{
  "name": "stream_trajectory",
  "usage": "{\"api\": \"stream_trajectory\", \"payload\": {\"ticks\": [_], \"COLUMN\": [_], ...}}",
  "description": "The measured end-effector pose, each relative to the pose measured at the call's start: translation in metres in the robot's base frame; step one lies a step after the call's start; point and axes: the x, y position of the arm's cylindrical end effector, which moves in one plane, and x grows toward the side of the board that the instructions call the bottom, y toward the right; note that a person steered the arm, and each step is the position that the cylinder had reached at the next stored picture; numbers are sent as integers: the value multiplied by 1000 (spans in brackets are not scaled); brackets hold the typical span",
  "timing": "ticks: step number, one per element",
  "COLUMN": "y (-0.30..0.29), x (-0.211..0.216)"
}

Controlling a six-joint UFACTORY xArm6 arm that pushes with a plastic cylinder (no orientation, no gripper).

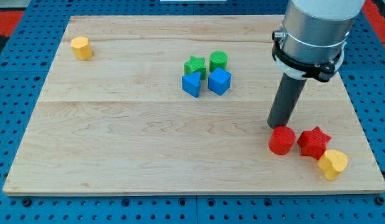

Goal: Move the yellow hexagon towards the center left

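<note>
Nearest the view's bottom, at the right, a yellow block is seen, rounded and lobed, perhaps a heart, though its shape cannot be made out for certain. It touches, or nearly touches, a red star, and just to the view's left of the star a red cylinder is set. All three look like moulded plastic with finely ribbed sides.

My tip is placed just behind the red cylinder, at or almost at its far edge. The rod is dark, straight and smooth, and is carried by a broad grey arm housing. No claw is fitted, so whether anything is apart or together cannot be told.

Further back, near the middle of the bench, four blocks are packed together: a blue triangle and a blue cube in front, a green star and a green cylinder behind. The bench is pale wood with a visible grain and board seams.

Farthest off, at the view's top left corner, the yellow hexagon is found alone, well apart from my tip. It is judged that the task is not yet begun: the tip must be brought to the hexagon's far side, so that the block can be pushed down towards the centre left.
</note>
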Motion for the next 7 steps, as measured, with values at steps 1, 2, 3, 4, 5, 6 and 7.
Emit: {"api": "stream_trajectory", "payload": {"ticks": [1, 2, 3, 4, 5, 6, 7], "y": [0, -29, -101, -193, -219, -223, -255], "x": [-4, -25, -31, -33, -67, -117, -179]}}
